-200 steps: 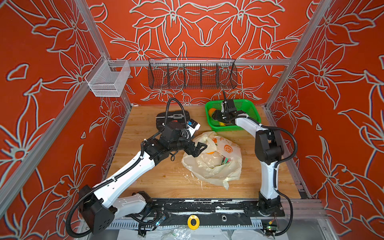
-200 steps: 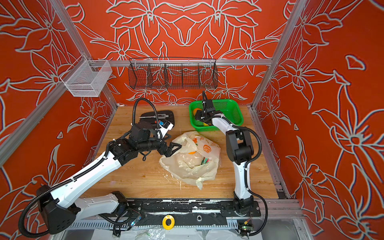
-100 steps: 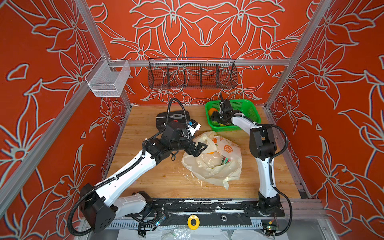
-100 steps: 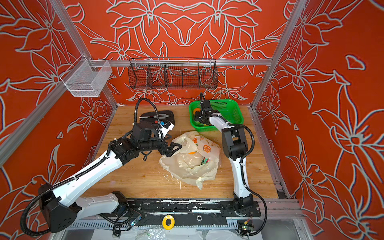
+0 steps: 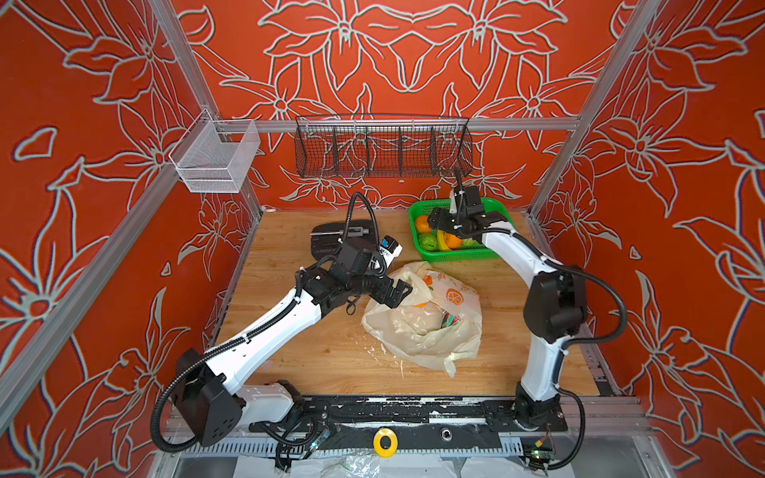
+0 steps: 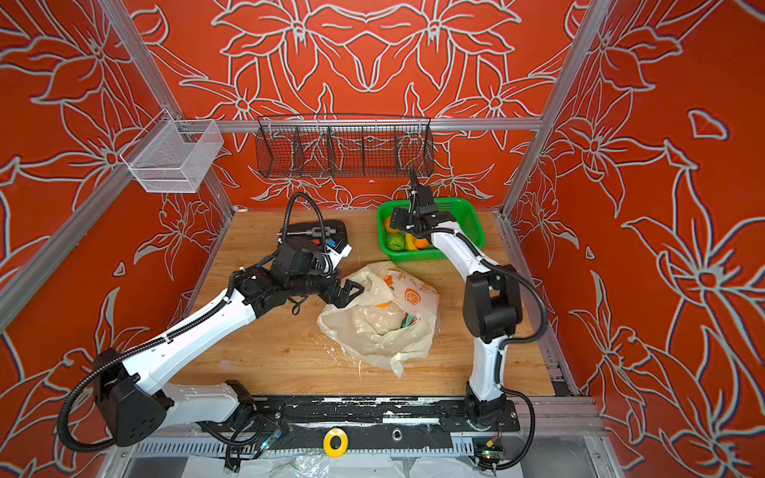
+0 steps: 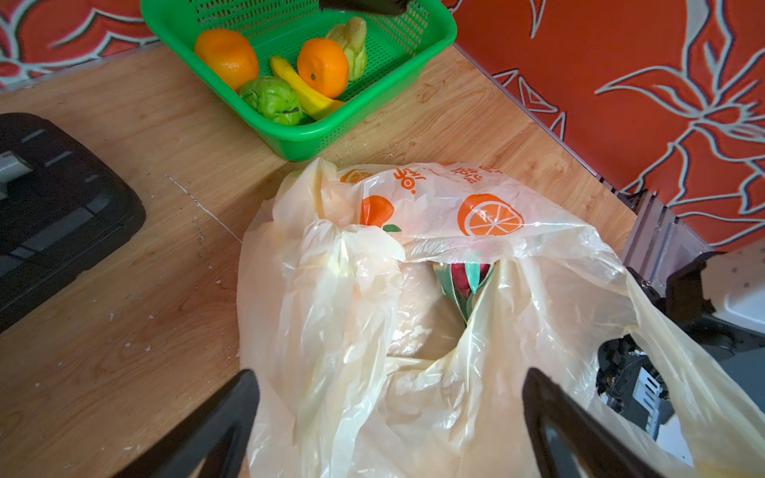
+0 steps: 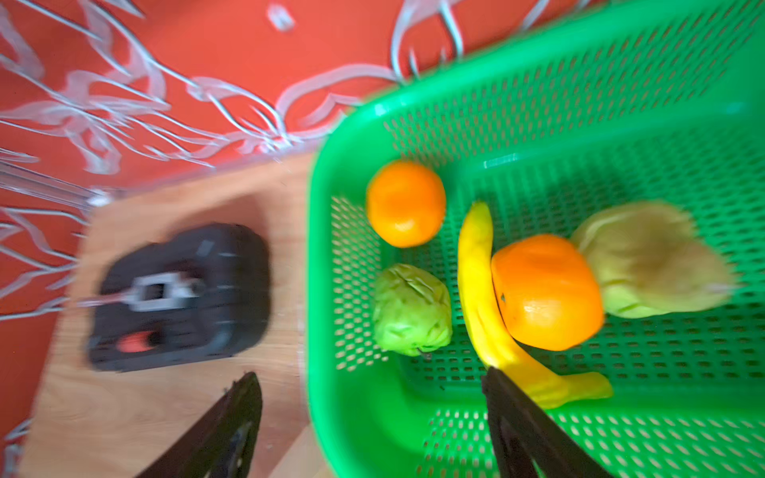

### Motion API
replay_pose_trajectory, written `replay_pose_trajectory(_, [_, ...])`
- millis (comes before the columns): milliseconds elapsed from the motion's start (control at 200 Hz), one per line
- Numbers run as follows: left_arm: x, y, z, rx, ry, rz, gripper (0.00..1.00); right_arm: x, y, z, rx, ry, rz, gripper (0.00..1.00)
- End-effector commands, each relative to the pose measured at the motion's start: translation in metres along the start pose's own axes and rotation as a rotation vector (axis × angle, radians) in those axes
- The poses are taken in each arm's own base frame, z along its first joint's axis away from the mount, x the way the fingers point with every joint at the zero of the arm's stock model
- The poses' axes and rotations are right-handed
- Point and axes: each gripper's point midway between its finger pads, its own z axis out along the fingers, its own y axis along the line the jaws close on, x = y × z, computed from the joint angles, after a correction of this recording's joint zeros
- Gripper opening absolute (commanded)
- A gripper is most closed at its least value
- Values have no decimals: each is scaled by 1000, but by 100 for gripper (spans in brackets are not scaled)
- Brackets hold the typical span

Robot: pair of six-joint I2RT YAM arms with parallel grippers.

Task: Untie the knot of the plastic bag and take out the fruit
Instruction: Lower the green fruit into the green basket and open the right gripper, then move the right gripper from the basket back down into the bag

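The cream plastic bag [image 5: 422, 327] [image 6: 381, 331] with orange-slice prints lies mid-table, its mouth gaping, and no knot shows. Inside it, a pink-and-green dragon fruit [image 7: 465, 277] peeks out. My left gripper [image 5: 399, 289] [image 7: 391, 372] is open at the bag's left edge, with film between its fingers but not pinched. Fruit in the green basket [image 5: 492, 253]: two oranges [image 8: 405, 202] [image 8: 546, 289], a bumpy green one [image 8: 410, 314], a yellow-green one [image 8: 645, 260] and a small banana [image 8: 480, 289]. My right gripper [image 5: 434, 221] [image 8: 369, 374] is open and empty, straddling the basket's left wall.
A black device [image 5: 343, 240] sits at the back of the wooden table, left of the basket. A black wire rack [image 5: 383, 149] hangs on the rear rail and a white mesh bin [image 5: 215, 161] on the left wall. Red walls close in on three sides.
My right gripper's jaws have spread wider over the basket, and that arm's elbow has swung. The left arm's elbow has moved right; the bag has hardly moved.
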Motion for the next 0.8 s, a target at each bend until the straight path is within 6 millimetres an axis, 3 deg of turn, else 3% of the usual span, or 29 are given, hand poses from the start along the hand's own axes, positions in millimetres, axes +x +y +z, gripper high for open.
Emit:
replay_pose_trajectory(0, [6,7,5,-29,45,-20,99,-4,20,-40,-72,-47,-43,86])
replay_pose_trajectory(165, [10,7,14,-18,77,-27,99,16,43,-96,-165,-74,-118,85])
replay_pose_trajectory(395, [18,12,27,-31,130,-47,99,68,60,-156,-226,-7,-236,84])
replay_pose_trajectory(550, [30,22,41,-65,221,-72,99,121,71,-182,-297,79,-275,80])
replay_pose_trajectory(796, [47,33,61,-90,325,-118,99,205,73,-203,-374,307,-279,72])
